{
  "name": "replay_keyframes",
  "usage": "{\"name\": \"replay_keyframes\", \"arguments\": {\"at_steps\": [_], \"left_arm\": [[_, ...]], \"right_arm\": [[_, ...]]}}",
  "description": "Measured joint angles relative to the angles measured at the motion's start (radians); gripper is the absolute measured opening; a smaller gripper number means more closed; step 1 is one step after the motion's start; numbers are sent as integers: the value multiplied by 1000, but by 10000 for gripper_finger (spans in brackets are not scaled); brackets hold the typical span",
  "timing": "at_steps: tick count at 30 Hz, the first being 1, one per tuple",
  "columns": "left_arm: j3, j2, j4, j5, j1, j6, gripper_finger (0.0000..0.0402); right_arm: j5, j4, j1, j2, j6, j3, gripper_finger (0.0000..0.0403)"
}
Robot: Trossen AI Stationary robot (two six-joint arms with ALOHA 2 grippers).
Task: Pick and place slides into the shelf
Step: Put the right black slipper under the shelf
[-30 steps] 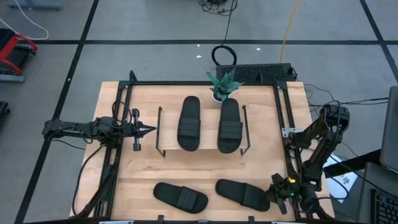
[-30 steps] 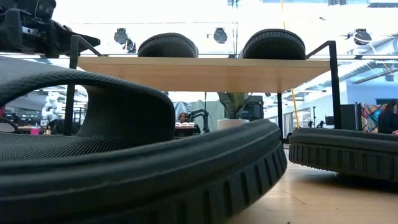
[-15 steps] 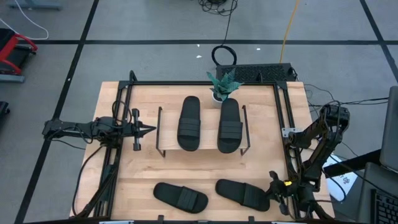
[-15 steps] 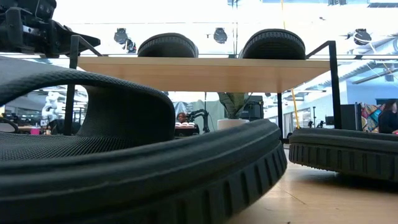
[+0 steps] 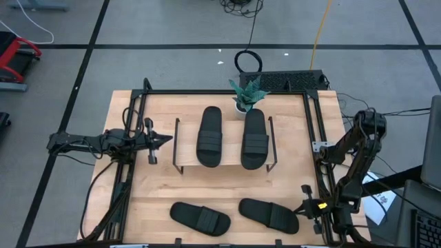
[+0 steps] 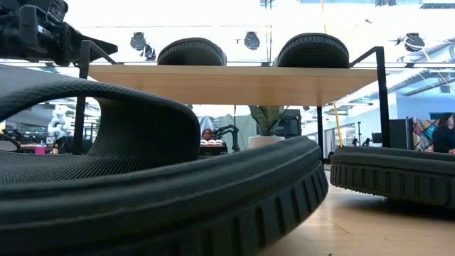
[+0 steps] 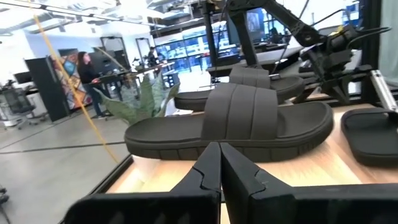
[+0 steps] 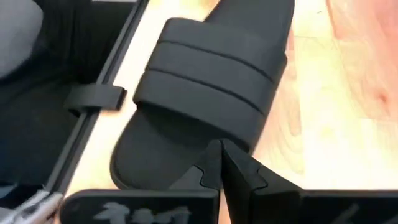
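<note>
Two black slides point(image 5: 209, 136) point(image 5: 254, 139) lie side by side on the wooden top of the shelf point(image 5: 224, 165), soles down. Two more slides point(image 5: 200, 218) point(image 5: 269, 214) lie flat on the table near its front edge. My right gripper point(image 5: 300, 209) is shut and slants down at the right end of the right-hand table slide point(image 8: 205, 106). My left gripper point(image 5: 167, 140) is shut, level, left of the shelf and pointing at it; its wrist view shows the nearer shelf slide point(image 7: 236, 124) ahead of its fingertips point(image 7: 211, 163). My right gripper's shut fingertips point(image 8: 214, 163) stand over the rim of the slide's sole at its right end point(image 8: 186, 158), coming slanting down from the table's right. I cannot tell whether they touch it. The slide lies flat on the table.
A small potted plant point(image 5: 246, 96) stands behind the shelf. A dark metal frame point(image 5: 207, 91) runs round the tabletop, with posts at both sides. Bare wood lies between the shelf and the two front slides. People stand in the room beyond.
My right gripper has rolled about its own axis and shifted slightly toward the table's far edge, staying by the slide's right end. My left gripper has rolled a little in place. The slides have not moved.
</note>
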Motion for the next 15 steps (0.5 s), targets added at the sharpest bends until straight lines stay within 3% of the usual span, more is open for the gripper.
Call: {"name": "replay_keyframes", "arguments": {"at_steps": [6,15], "left_arm": [[0,0,1,-8,0,3,15],[0,0,-9,-10,0,5,15]], "right_arm": [[-77,-4,-5,-1,-87,0,0],[-45,3,-18,-4,-156,-1,9]]}}
